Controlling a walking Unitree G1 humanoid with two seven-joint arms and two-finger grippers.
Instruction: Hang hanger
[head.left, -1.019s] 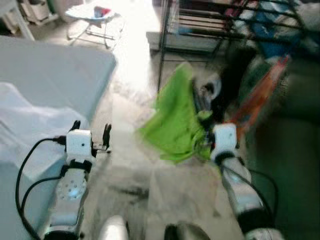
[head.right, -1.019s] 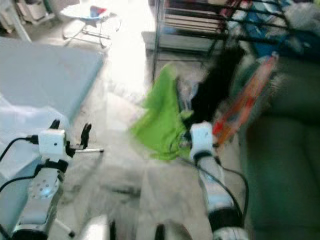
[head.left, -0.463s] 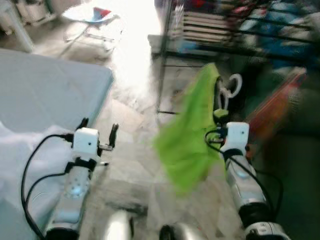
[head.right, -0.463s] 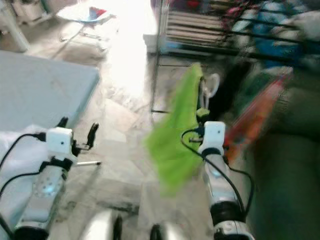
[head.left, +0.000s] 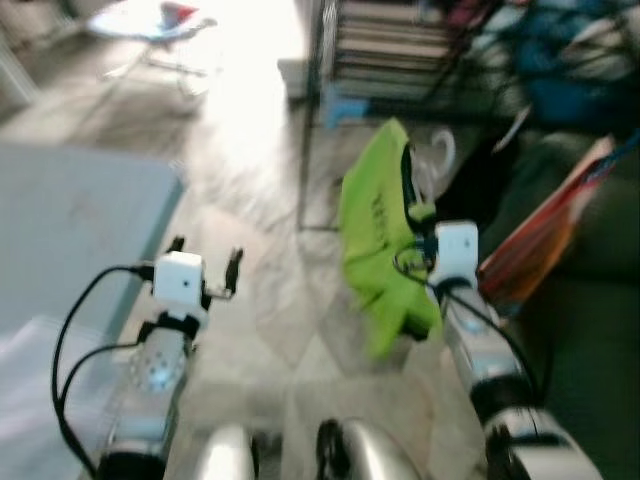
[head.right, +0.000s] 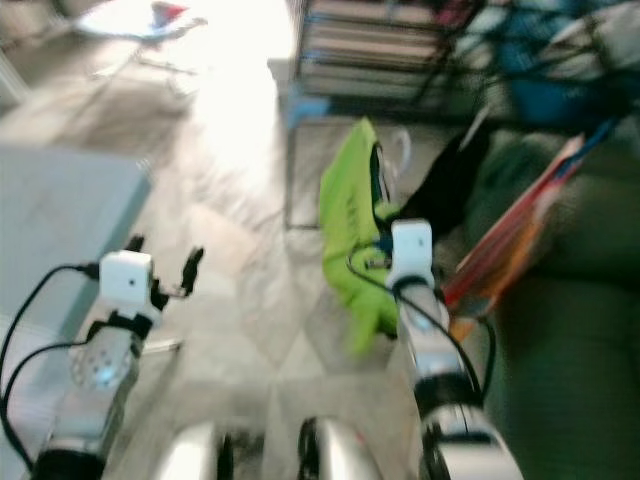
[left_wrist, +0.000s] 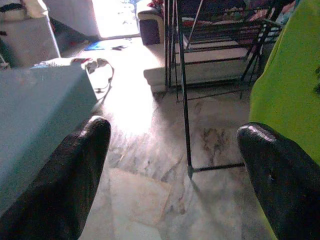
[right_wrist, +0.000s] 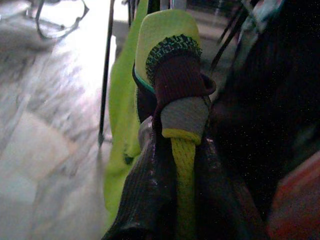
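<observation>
My right gripper (head.left: 422, 218) is shut on the neck of a hanger that carries a lime-green shirt (head.left: 377, 235), held up over the floor. The hanger's white hook (head.left: 441, 157) pokes up behind the shirt, toward the black metal drying rack (head.left: 400, 60). In the right wrist view both fingers (right_wrist: 145, 185) press on the hanger neck and the shirt's collar (right_wrist: 172, 47), with the gripper (right_wrist: 181, 140) closed tight. My left gripper (head.left: 205, 263) is open and empty at my left over the floor, its fingers (left_wrist: 75, 170) spread wide.
A grey-blue mattress (head.left: 70, 220) lies at my left. A dark green sofa (head.left: 590, 330) with an orange-red cloth beside it stands at my right. Clothes hang on the rack. The rack's leg (left_wrist: 183, 100) stands on pale marble floor.
The view has shifted and the rack looks closer. The right arm has moved the green shirt, which now hangs narrower and straighter. The left gripper has stayed open.
</observation>
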